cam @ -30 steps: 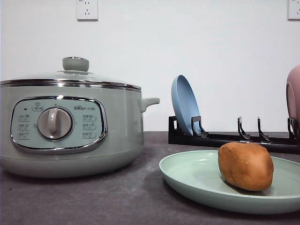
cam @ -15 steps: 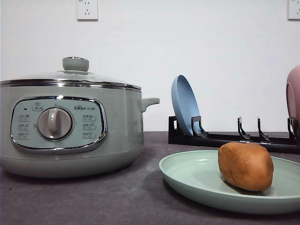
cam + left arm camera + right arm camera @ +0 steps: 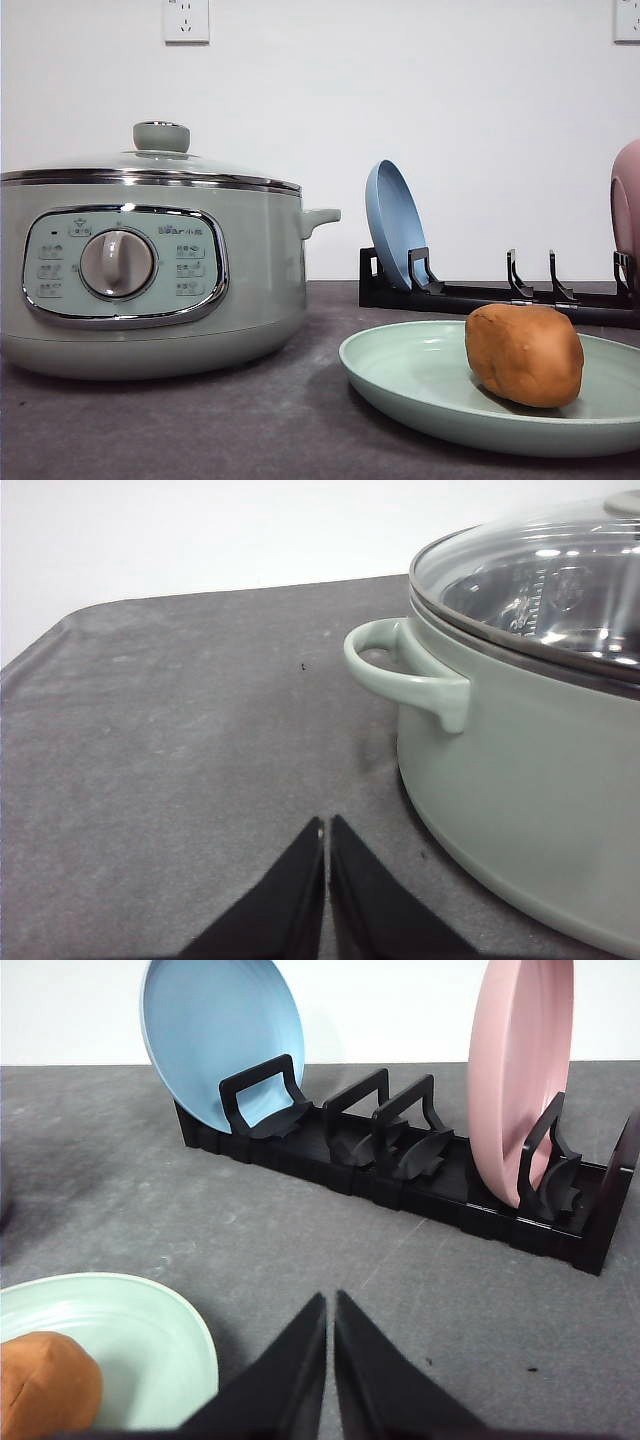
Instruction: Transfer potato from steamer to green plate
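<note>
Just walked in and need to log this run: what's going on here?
Nothing is being handled. The potato lies on the green plate, and the steamer stands beside it, lid on. The left gripper, shut and empty, is low by the steamer's handle; the right gripper, also shut and empty, sits near the plate, facing the dish rack.

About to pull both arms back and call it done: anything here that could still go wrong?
The potato lies roughly in the middle of the green plate, well inside the rim. The right pincer, shut, sits close to that plate's rim, so a sideways retreat could nudge it. The left pincer, shut, is near the steamer wall and handle.
</note>
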You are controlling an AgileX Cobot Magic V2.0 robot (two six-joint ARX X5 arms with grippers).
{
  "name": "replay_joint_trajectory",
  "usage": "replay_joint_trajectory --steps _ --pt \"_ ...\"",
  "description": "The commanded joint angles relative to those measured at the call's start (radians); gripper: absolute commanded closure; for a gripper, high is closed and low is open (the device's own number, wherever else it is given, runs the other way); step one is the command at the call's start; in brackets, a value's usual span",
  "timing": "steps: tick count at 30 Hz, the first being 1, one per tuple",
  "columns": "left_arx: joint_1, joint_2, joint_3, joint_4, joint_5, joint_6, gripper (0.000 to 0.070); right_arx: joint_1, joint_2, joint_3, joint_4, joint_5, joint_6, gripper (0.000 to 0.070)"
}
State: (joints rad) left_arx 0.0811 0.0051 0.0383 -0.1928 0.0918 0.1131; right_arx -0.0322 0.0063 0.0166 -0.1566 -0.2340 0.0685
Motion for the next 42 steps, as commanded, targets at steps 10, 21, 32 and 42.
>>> replay_joint_trajectory --steps 10,21,32,42 --pt "0.002 -0.002 -0.012 -0.017 0.002 -0.006 0.0700 0.002 -0.003 -0.005 -0.001 -0.001 0.010 0.0700" --pt "0.002 -0.002 -0.012 -0.017 0.002 -0.005 0.0700 0.002 -0.003 -0.005 -0.001 -0.002 0.010 0.0700" --pt "0.002 -0.002 -0.012 -0.017 0.002 -0.005 0.0700 0.002 -0.003 -0.005 -0.001 -0.002 0.010 0.0700" --pt "0.002 -0.002 -0.012 -0.017 0.002 -0.005 0.0700 0.002 -0.003 -0.005 -0.001 -0.001 0.010 0.0700"
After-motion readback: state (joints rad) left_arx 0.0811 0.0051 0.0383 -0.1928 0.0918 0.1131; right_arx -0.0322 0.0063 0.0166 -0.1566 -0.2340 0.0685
